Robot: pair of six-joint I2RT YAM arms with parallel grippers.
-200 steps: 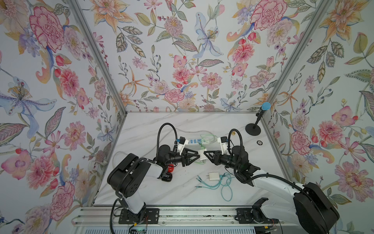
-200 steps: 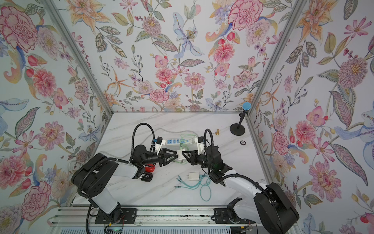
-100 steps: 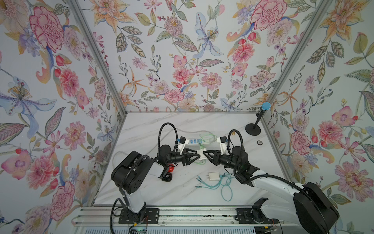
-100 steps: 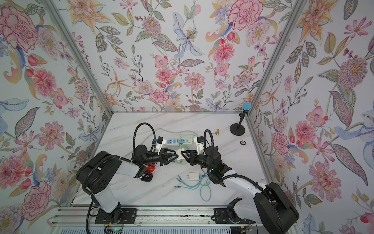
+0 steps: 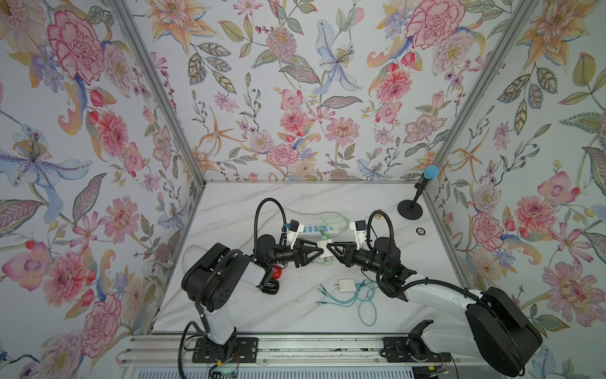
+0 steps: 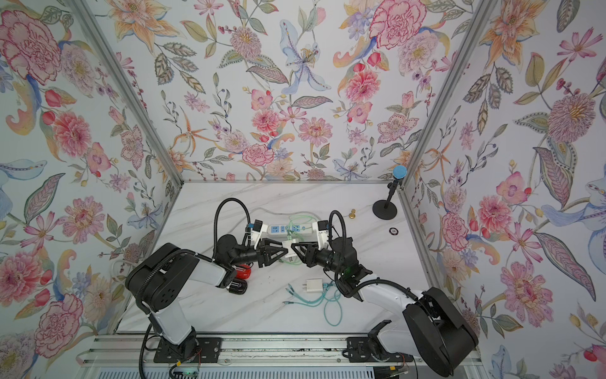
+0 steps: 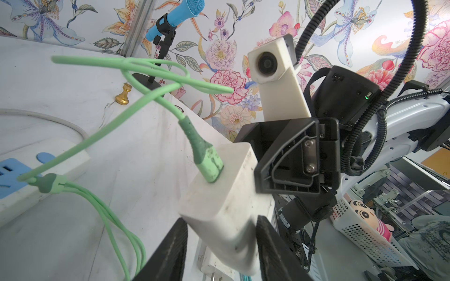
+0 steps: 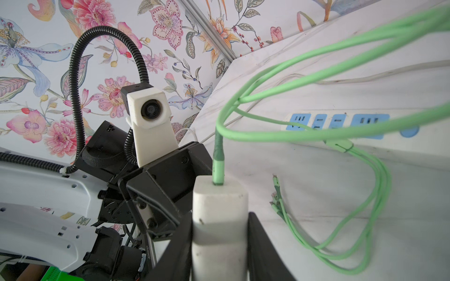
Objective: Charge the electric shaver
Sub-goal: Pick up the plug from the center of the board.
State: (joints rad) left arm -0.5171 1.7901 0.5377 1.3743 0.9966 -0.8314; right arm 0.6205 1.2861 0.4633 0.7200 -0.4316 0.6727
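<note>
Floral wallpaper closes round a white marble bench (image 5: pixel 229 210). Above it, just in front of the power strip (image 5: pixel 311 228), both arms meet on a white charging adapter (image 5: pixel 323 245) with a green cable (image 7: pixel 155 97) plugged into it. The right pincer (image 8: pixel 220 216) clamps one end. The left pincer (image 7: pixel 221 223) flanks the other end, but I cannot tell if it grips. The red-and-black electric shaver (image 5: pixel 274 273) lies on the bench beneath the left arm. This looks like a handover, so one grip should hold firm until the other seats, leaving the prongs free.
</note>
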